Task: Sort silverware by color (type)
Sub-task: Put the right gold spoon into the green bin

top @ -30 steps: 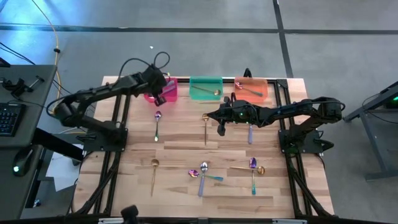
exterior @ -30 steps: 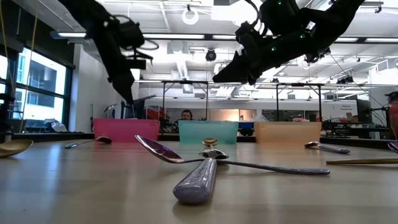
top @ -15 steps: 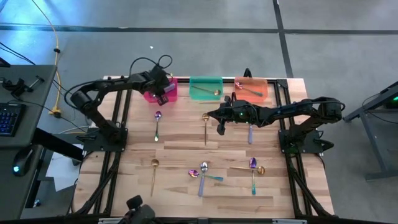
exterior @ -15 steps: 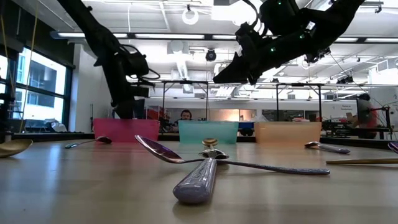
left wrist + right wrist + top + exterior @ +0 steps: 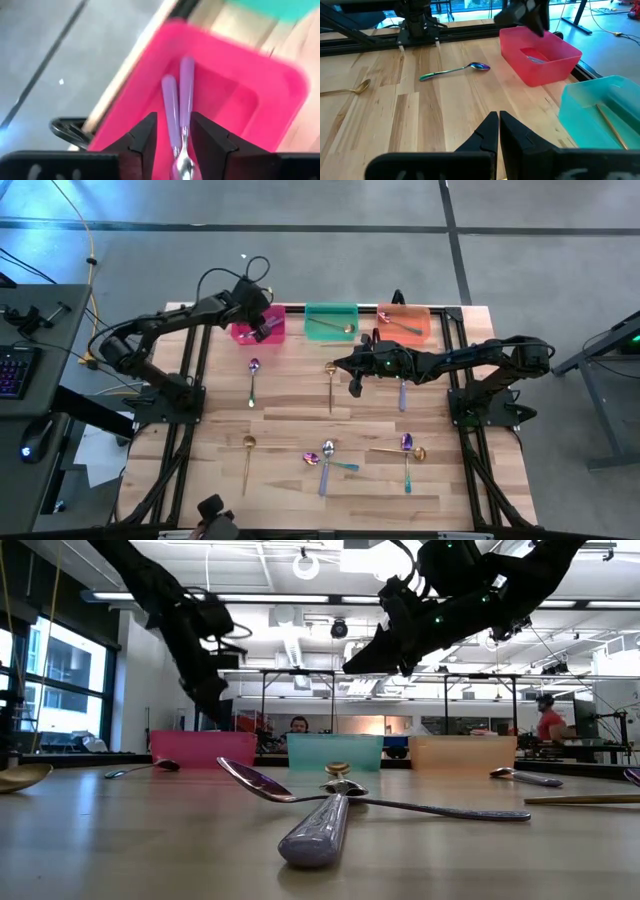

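Spoons: we count two lavender ones lying in the pink bin, one each in the teal and orange bins, the rest scattered on the counter
Left end effector: spread, empty, hovering right over that bin
Right end effector: pressed together, holding nothing, mid-counter
Next pick: we'd guess the purple spoon just below the pink bin, long axis front-to-back, left arm nearer
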